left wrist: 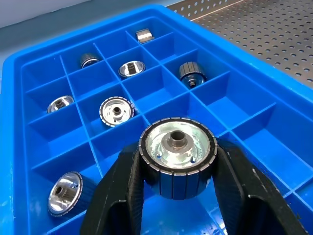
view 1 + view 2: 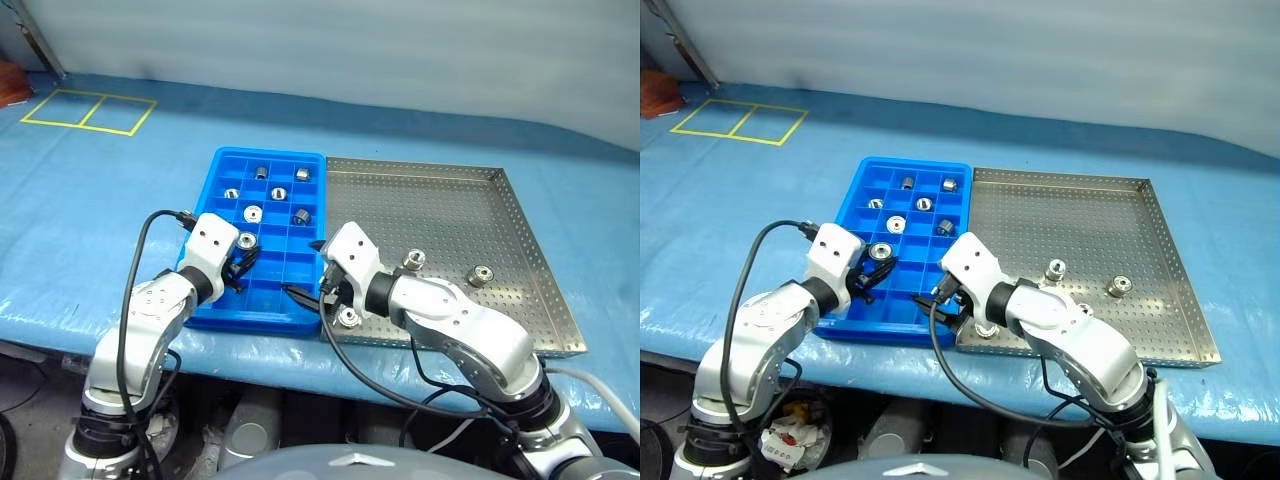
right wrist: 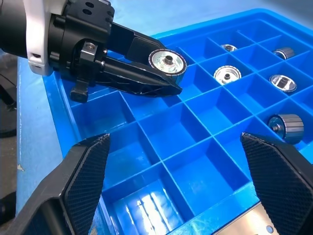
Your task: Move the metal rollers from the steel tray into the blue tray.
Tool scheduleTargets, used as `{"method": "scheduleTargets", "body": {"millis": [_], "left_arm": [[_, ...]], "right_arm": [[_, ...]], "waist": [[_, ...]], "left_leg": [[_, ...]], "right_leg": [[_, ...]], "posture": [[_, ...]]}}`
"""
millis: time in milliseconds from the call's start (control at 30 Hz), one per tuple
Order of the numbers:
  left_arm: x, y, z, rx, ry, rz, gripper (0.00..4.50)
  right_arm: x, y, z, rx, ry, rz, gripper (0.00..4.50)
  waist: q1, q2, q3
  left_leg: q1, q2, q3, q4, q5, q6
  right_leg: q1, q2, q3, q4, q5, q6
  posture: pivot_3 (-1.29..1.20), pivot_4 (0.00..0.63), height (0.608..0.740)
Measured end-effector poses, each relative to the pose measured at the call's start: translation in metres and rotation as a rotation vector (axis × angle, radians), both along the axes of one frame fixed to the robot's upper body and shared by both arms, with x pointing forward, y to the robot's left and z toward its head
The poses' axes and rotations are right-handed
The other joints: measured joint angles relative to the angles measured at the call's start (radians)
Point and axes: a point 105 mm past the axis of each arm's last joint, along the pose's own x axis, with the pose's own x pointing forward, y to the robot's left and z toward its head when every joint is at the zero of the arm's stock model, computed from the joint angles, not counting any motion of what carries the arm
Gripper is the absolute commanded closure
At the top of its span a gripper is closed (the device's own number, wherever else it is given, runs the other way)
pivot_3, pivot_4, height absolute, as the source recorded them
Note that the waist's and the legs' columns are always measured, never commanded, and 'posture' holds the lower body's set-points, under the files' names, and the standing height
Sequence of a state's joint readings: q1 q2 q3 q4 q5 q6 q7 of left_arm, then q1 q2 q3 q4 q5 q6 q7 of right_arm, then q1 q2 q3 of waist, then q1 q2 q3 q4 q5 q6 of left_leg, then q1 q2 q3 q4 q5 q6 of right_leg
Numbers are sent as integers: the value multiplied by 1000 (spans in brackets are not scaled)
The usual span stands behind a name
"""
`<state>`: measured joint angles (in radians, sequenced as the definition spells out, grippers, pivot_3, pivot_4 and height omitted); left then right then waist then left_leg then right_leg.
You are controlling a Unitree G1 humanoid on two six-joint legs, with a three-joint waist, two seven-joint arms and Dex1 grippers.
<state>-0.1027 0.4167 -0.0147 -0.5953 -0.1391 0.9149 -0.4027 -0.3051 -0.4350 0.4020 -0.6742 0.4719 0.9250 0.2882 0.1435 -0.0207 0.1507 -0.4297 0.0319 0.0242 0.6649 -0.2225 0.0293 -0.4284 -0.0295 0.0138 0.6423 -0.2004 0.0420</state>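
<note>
The blue tray [image 2: 262,318] lies left of the steel tray [image 2: 440,210], their sides touching. Several metal rollers rest in the blue tray's far compartments, one of them [image 2: 253,213] near the middle. My left gripper [image 1: 177,171] is shut on a ribbed roller [image 1: 177,144], holding it just above the tray's near-left compartments. My right gripper [image 3: 173,142] stands wide open and empty over the blue tray's near-right corner. Four rollers [image 2: 414,260] [image 2: 481,274] [image 2: 348,316] remain on the steel tray's near part.
A blue sheet covers the table, with yellow tape squares [image 2: 88,110] at the far left. The table's front edge runs just below both trays. Black cables [image 2: 135,280] loop from both wrists.
</note>
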Motion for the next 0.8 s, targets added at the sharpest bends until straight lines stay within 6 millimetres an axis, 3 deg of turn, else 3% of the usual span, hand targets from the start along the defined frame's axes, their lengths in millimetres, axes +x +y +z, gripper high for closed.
{"method": "scheduleTargets", "body": {"millis": [367, 400, 600, 800], "left_arm": [[-1, 20, -21, 61, 124, 63, 2814], [-2, 19, -21, 57, 130, 56, 2099], [0, 19, -14, 39, 127, 38, 172], [3, -20, 14, -68, 49, -195, 54]], "right_arm": [[0, -10, -5, 11, 26, -75, 0], [0, -11, -4, 19, 23, -86, 0], [0, -17, -5, 24, 30, -123, 0], [-2, -46, 0, 7, 4, -236, 0]], "waist": [[-4, 0, 0], [-5, 0, 0], [-6, 1, 0], [-19, 0, 0]], "left_leg": [[0, 0, 0, -2, 0, 0], [0, 1, 0, -2, 0, 0], [-1, 0, -1, -2, 0, 0], [-1, -4, 0, -2, 0, 0]], "right_leg": [[-1, 0, -1, 0, -1, -1], [-1, 0, -1, 0, -1, -1], [-1, -2, -2, -1, -1, -1], [-1, -8, -4, -1, -1, -1]], "posture": [[290, 150, 740], [290, 150, 740], [248, 150, 740], [158, 150, 740]]}}
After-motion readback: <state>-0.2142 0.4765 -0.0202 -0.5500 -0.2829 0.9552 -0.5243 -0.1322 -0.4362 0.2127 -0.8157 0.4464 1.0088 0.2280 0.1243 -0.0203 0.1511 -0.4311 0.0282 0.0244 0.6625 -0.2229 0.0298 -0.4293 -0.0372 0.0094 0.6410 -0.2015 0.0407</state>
